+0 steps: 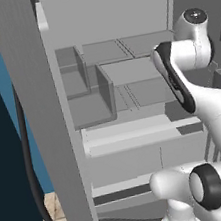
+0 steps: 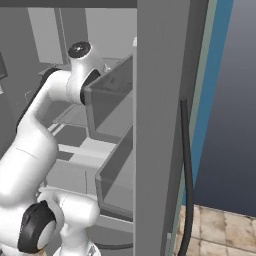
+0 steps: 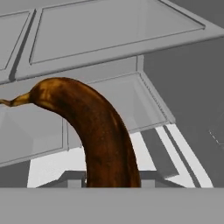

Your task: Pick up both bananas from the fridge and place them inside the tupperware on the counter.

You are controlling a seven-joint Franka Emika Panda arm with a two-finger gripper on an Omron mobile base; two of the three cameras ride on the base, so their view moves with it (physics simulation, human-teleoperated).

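Note:
A banana (image 3: 103,131), brown with a yellow-orange stem end, rises from the bottom of the hand view and curves up to the left, very close to the camera. It hangs in front of the fridge's pale grey shelves (image 3: 109,30). My gripper is shut on the banana's lower end, and the fingertips show on either side of it. My white arm (image 1: 178,76) reaches into the open fridge (image 1: 126,69) and also shows from the other side (image 2: 45,115). The tupperware and the counter are out of view.
The fridge door (image 1: 33,119) stands open at the left, its grey bins (image 2: 110,100) close beside my arm. Drawers (image 1: 135,159) lie below the shelves. A black cable (image 2: 187,165) hangs along the door edge, over a tiled floor (image 2: 220,225).

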